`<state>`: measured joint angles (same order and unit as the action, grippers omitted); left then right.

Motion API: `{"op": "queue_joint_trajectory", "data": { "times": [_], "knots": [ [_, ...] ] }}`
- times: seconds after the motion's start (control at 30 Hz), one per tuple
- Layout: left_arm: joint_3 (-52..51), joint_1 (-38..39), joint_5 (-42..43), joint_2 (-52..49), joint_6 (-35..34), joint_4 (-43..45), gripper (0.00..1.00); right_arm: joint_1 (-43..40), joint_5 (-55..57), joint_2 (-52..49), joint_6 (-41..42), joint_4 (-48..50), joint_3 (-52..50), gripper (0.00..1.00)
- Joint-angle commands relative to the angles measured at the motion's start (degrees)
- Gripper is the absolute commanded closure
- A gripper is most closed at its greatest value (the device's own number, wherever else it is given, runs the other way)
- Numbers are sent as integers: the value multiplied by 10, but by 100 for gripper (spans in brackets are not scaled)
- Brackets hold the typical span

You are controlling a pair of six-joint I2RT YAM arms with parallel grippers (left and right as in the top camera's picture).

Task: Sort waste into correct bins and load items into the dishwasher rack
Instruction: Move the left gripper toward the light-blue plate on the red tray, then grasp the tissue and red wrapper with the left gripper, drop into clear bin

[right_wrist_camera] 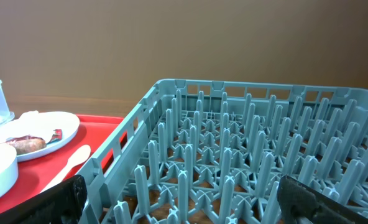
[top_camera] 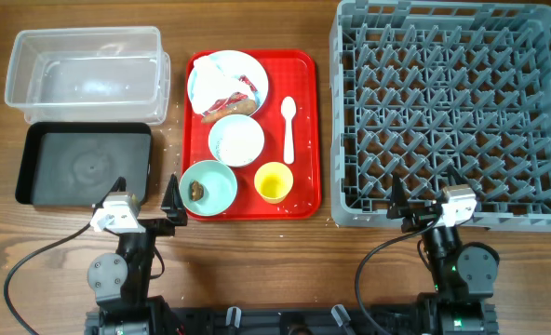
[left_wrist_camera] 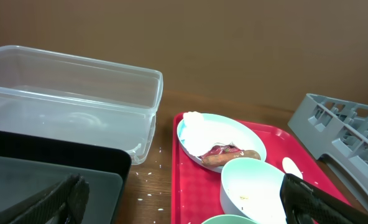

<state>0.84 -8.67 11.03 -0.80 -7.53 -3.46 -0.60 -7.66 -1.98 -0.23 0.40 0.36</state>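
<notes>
A red tray (top_camera: 303, 121) holds a white plate (top_camera: 227, 79) with crumpled paper and a sausage, a white bowl (top_camera: 235, 140), a white spoon (top_camera: 288, 128), a yellow cup (top_camera: 273, 181) and a green bowl (top_camera: 208, 185) with food scraps. The grey dishwasher rack (top_camera: 452, 112) stands at the right. My left gripper (top_camera: 154, 209) is open and empty at the front, left of the tray; its wrist view shows the plate (left_wrist_camera: 218, 134) and white bowl (left_wrist_camera: 252, 186). My right gripper (top_camera: 420, 207) is open and empty at the rack's front edge (right_wrist_camera: 234, 162).
A clear plastic bin (top_camera: 85, 70) stands at the back left, with a black bin (top_camera: 82, 165) in front of it. Rice grains lie scattered on the wood between the bins and the tray (left_wrist_camera: 153, 180).
</notes>
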Motion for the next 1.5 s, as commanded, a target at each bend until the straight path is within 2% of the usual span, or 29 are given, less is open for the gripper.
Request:
{"op": "queue_joint_trajectory", "data": {
  "times": [0.0, 0.23, 0.57, 0.7, 0.8, 1.03, 1.2, 1.27, 1.3, 1.37, 1.4, 1.47],
  "knots": [
    [-5, 2, 3, 6, 11, 1, 0, -2, 3, 3, 3, 2, 0, 0],
    [-5, 2, 3, 6, 11, 2, 0, -2, 3, 3, 3, 15, 0, 0],
    [-1, 2, 49, 6, -6, 66, 0, -2, -60, 3, 4, 114, 6, 0],
    [41, 2, 54, 2, -33, 69, 0, -2, -64, 3, 2, 114, 28, 0],
    [100, 2, 55, -27, -36, 51, 0, -2, -71, -1, 2, 80, 64, 0],
    [345, 2, 55, -267, -32, -96, 0, -2, -70, -161, -29, -56, 266, 0],
    [587, 21, 54, -528, 28, -227, 0, -2, -76, -350, -43, -210, 461, 0],
    [703, 57, 28, -650, 54, -309, 0, -2, -108, -421, -43, -254, 526, 0],
    [790, 93, -11, -743, 87, -370, 0, -2, -137, -469, -43, -276, 563, 0],
    [891, 136, -34, -854, 129, -437, 0, -2, -181, -515, -41, -283, 583, 0],
    [938, 155, -34, -911, 149, -459, 0, -2, -210, -533, -41, -281, 583, 0],
    [986, 183, -34, -995, 150, -448, 0, -2, -234, -567, -20, -284, 583, 0]
  ]
}}
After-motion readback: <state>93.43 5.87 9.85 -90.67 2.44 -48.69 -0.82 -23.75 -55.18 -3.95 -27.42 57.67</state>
